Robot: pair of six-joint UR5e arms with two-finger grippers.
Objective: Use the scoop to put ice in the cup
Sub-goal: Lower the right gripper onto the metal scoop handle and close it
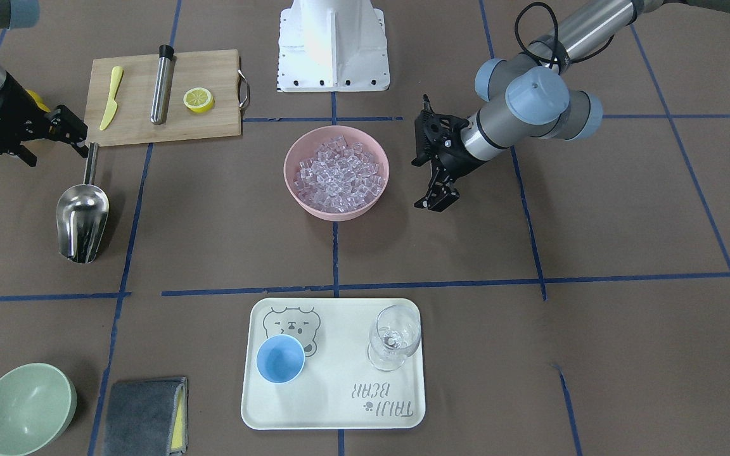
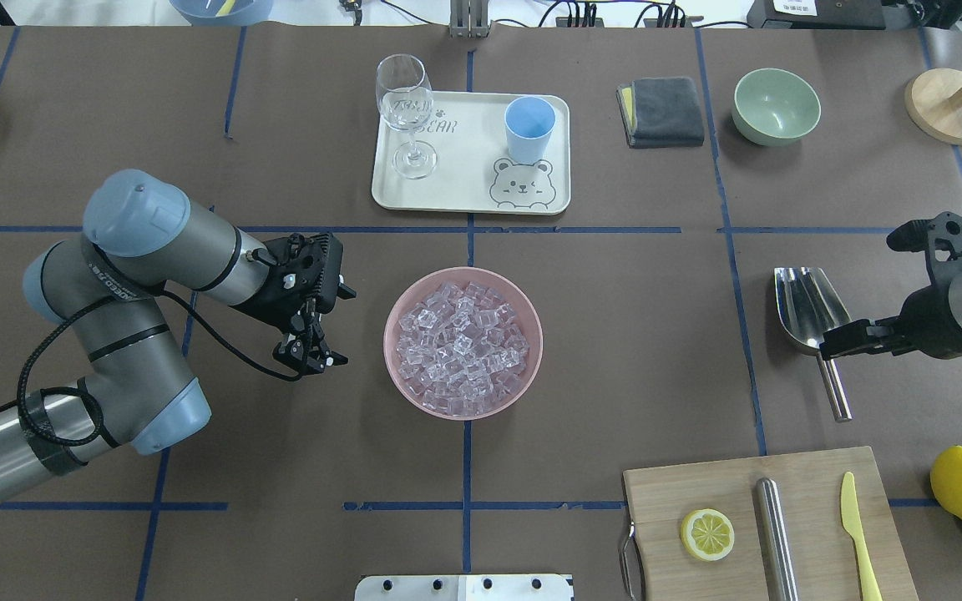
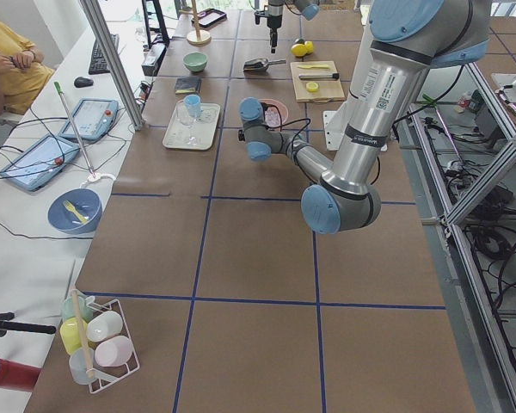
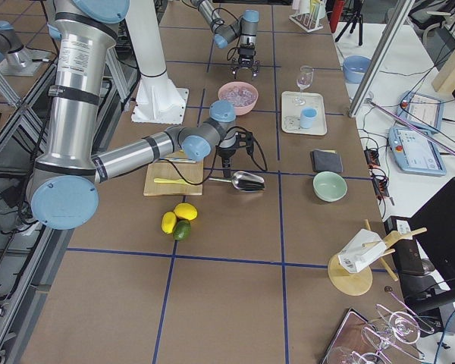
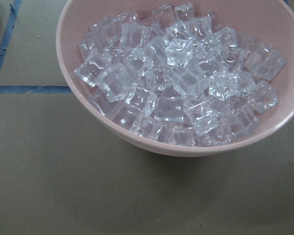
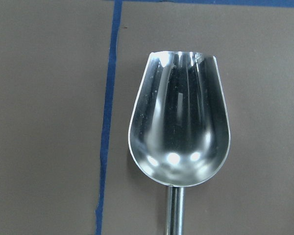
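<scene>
The steel scoop (image 1: 83, 218) lies empty on the table, its handle pointing toward the robot; it fills the right wrist view (image 6: 180, 137). My right gripper (image 1: 54, 142) hovers at the end of its handle, open and holding nothing. The ice (image 1: 338, 176) fills a pink bowl (image 1: 295, 149) at the table's middle and shows close in the left wrist view (image 5: 181, 83). My left gripper (image 1: 438, 196) hangs beside the bowl, open and empty. The light-blue cup (image 1: 281, 359) stands empty on a white tray (image 1: 339, 405).
A clear stemmed glass (image 1: 393, 339) shares the tray. A cutting board (image 1: 213, 130) with a knife, a steel cylinder and a lemon half lies near the scoop. A green bowl (image 1: 26, 408) and a grey cloth (image 1: 145, 417) sit beyond it. Whole lemons (image 2: 961, 482) lie by the board.
</scene>
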